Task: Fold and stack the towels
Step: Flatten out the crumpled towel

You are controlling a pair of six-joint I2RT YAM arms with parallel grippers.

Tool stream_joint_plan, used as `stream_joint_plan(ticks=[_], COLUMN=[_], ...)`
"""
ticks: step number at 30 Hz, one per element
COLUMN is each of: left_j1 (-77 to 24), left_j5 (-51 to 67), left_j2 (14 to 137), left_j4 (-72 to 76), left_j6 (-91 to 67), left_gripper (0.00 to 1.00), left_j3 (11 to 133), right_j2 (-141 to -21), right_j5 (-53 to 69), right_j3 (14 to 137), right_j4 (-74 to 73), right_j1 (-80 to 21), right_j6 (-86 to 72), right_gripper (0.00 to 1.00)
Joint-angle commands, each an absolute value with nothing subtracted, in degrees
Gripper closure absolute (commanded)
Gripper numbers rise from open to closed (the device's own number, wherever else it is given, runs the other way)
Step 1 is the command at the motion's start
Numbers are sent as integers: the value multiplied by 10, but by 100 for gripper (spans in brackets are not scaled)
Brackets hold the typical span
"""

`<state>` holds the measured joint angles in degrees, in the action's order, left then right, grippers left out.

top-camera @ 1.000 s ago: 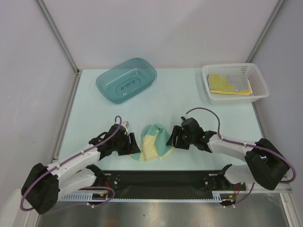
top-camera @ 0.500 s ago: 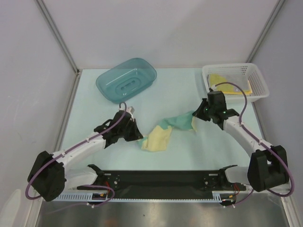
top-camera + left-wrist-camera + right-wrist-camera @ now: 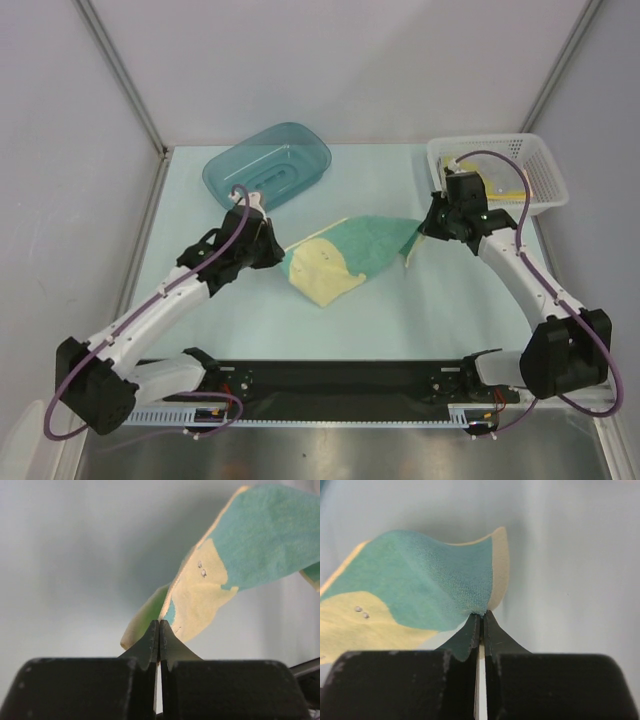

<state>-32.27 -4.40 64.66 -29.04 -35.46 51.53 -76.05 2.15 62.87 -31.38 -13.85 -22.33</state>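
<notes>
Pale mint tabletop (image 3: 420,310) enclosed by white panels (image 3: 350,70), seen from above, with the two wrist views as close-ups. One cream-and-teal towel (image 3: 345,258) hangs spread between the arms at mid-table, in front of the teal plastic tub (image 3: 267,168) and to the left of the white mesh basket (image 3: 548,198).

The left gripper (image 3: 274,252) has its jaws pressed together on a cream corner. Its wrist view shows the tips meeting with the fabric edge caught between them and the rest of the cloth rising away to the right. The right gripper (image 3: 424,228) is likewise clamped, here on a teal corner, and the cloth fans out leftward from the pinch in its own wrist view.

Two corners held well apart keep one edge taut, so the square opens under its own weight. This is judged to be the spreading step that comes ahead of the first fold. The free cream corner sags toward the near side; whether it touches the surface cannot be told.

Yellow towels (image 3: 500,186) lie in the basket, partly hidden by the right arm. The next move is judged to call for laying the cloth down flat without slack, since a loose edge could wrinkle or double under.
</notes>
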Motion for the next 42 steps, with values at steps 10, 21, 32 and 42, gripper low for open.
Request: stream_joint_plan(ticks=[10,21,32,42], left_j1=[-356,-444,-325,-191], left_j5=[108,247,198,189], left_j2=[606,826,805,723], left_j4=[-139,40,-169,-197], left_j6=[-337,-367,-330,-330], left_gripper=[100,100,41,41], left_j3=[475,529,668,518], right_j2=[-625,-606,-660,-896], right_j5=[57,166,253,296], right_j3=[470,536,535,626], right_j4=[-344,-308,-165,-153], right_j1=[-132,-141,-235,-262], right_j6=[-250,-191,-132,-11], right_gripper=[51,44,41,41])
